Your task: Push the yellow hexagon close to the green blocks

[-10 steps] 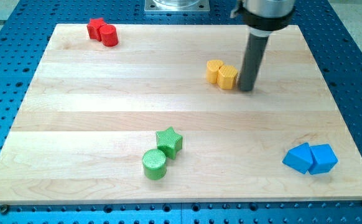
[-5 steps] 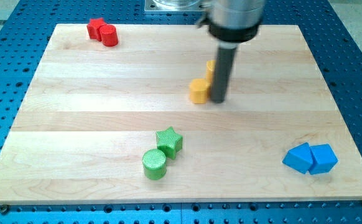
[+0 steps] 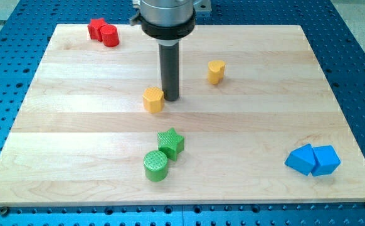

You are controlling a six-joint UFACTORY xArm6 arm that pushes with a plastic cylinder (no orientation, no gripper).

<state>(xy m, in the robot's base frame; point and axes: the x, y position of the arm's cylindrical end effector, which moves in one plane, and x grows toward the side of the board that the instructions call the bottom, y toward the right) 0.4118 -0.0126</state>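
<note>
Yellow hexagon [image 3: 153, 99] is mid-push, my tip [image 3: 170, 98] touching its right side; no pincer here. Next shove goes down toward the green star [image 3: 170, 142] and green cylinder [image 3: 156, 166].

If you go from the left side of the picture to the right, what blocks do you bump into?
Red blocks → yellow hexagon → my tip right beside it → other yellow block → blue blocks. The green cylinder and green star overlap those in the middle.

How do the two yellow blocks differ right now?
The yellow hexagon sits against my tip, on its left in the view; the other yellow block stands alone, up and to the view's right. The hexagon lies nearer the green star and green cylinder. Both share colour and similar size.
</note>
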